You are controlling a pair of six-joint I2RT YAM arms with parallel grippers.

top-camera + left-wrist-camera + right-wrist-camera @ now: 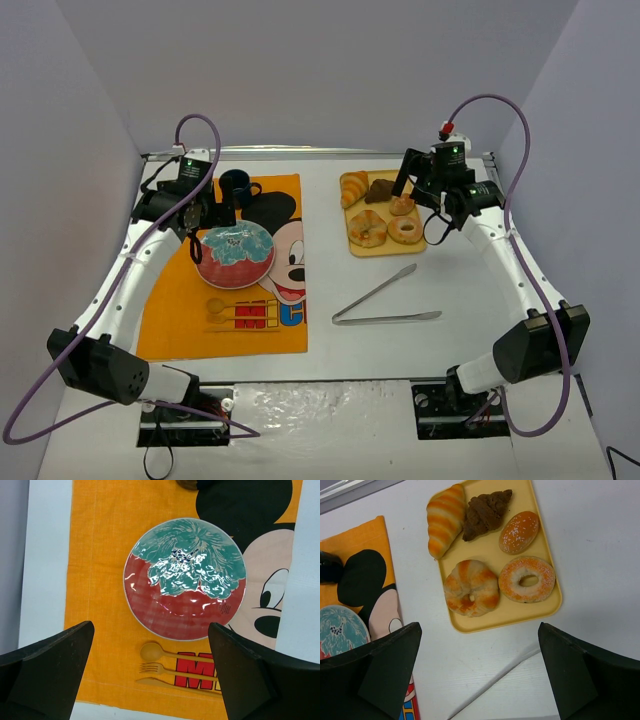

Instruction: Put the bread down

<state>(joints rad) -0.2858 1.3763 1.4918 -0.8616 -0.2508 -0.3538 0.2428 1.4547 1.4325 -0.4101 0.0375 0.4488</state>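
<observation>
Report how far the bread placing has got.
Done: nothing visible; the croissant lies on the yellow tray beside the chocolate pastry. In hand: the right claw hangs open near the tray, the left claw open near the bare plate. Left: grasping, carrying, placing.

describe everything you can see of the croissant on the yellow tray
The croissant is golden-brown with paler stripes between ridged segments, tapering at both ends, whole. It lies flat in the far left corner of the yellow tray, long side along the tray's left rim, its other side against the dark chocolate pastry. Nothing grips it.
</observation>
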